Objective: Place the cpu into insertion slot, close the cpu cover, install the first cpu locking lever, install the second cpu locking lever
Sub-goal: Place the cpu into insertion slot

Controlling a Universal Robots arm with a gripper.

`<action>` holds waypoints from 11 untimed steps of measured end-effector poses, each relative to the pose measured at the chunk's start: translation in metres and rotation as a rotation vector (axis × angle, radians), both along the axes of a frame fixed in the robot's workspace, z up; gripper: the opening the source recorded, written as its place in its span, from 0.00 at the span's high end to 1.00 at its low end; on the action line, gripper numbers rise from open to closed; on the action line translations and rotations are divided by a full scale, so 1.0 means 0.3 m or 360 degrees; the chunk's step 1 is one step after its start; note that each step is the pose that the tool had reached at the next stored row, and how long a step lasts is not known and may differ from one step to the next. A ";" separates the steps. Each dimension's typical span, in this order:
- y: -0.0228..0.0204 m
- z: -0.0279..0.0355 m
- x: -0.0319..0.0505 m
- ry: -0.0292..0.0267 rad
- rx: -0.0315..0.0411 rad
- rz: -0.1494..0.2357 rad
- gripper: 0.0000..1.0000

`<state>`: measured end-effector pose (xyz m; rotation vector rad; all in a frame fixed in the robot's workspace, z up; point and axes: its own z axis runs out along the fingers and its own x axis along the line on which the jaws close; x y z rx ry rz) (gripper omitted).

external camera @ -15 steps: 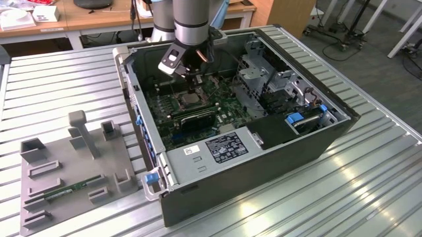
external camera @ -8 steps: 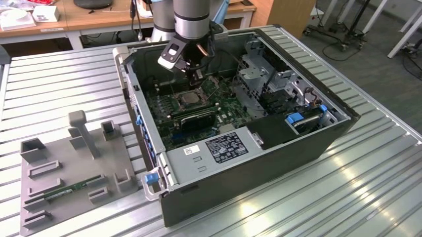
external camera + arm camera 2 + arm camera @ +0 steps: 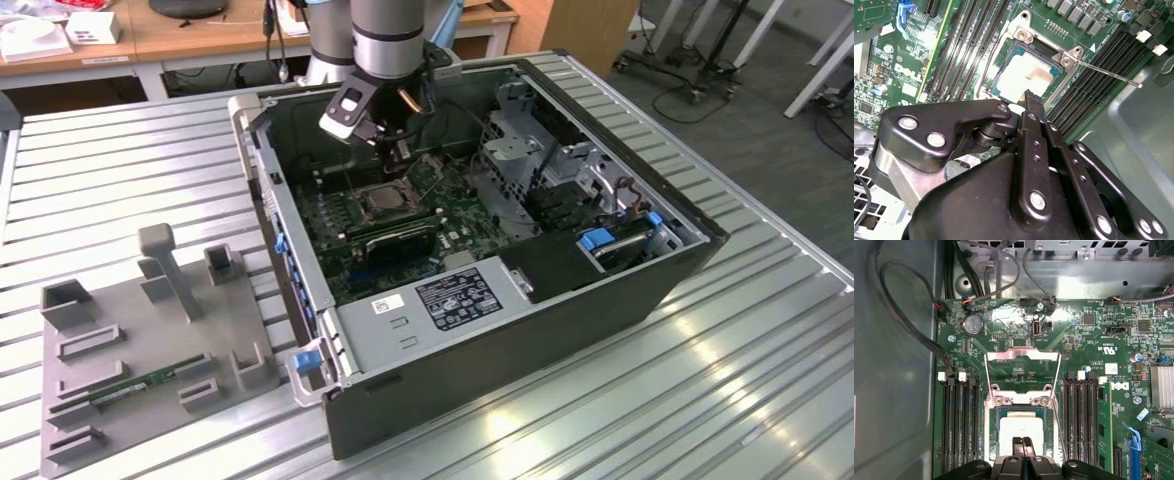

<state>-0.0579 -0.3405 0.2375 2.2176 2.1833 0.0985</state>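
The cpu (image 3: 1021, 427) lies flat in the socket on the green motherboard, its pale metal face (image 3: 1021, 75) uncovered. In the exterior view the cpu (image 3: 383, 200) sits mid-board inside the open computer case. The cpu cover (image 3: 1021, 355), a thin silvery frame, stands tilted up from its hinge at the socket's far end. One thin wire locking lever (image 3: 1114, 76) sticks out free to the side, and another (image 3: 985, 70) runs along the socket's opposite edge. My gripper (image 3: 1023, 442) (image 3: 1031, 100) (image 3: 391, 152) hangs just above the cpu's near edge, shut with nothing in it.
Black memory slots (image 3: 959, 430) (image 3: 1081, 430) flank the socket on both sides. Loose cables (image 3: 904, 315) run along the case wall. On the exterior view's left, a grey fixture block (image 3: 160, 260) holds a green memory stick (image 3: 147, 383). The drive cage (image 3: 534, 150) rises beside the board.
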 end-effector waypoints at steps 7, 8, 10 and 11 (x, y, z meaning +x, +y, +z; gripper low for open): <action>0.000 0.000 0.000 0.00341 0.0000 0.0000 0.89; 0.000 0.000 0.001 0.00348 0.0000 0.0000 0.89; 0.000 -0.001 0.001 0.00357 0.0000 0.0000 0.89; 0.000 0.000 0.001 0.00358 0.0000 0.0000 0.89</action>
